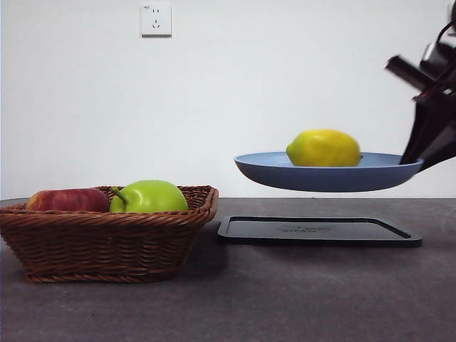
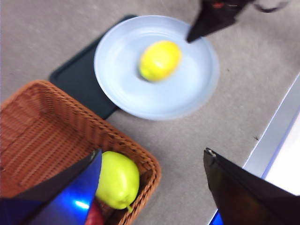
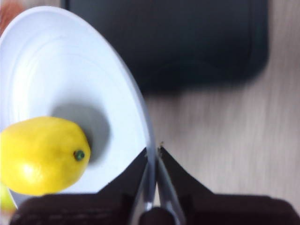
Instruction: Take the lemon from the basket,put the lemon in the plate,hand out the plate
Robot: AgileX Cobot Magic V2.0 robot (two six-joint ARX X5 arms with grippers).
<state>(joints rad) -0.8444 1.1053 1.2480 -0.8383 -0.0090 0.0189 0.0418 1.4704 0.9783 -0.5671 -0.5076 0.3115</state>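
The right gripper (image 3: 152, 157) pinches the rim of the light blue-grey plate (image 1: 313, 177), holding it in the air above the black tray (image 1: 318, 231) with the lemon (image 1: 323, 148) lying in it. The left gripper (image 2: 152, 161) hangs with jaws spread over the wicker basket (image 1: 107, 242), which holds a green pear (image 1: 148, 197) and a red apple (image 1: 68, 200).

Faint embossed lettering was seen on the flat black rectangular tray (image 1: 318, 231), but nothing could be read.
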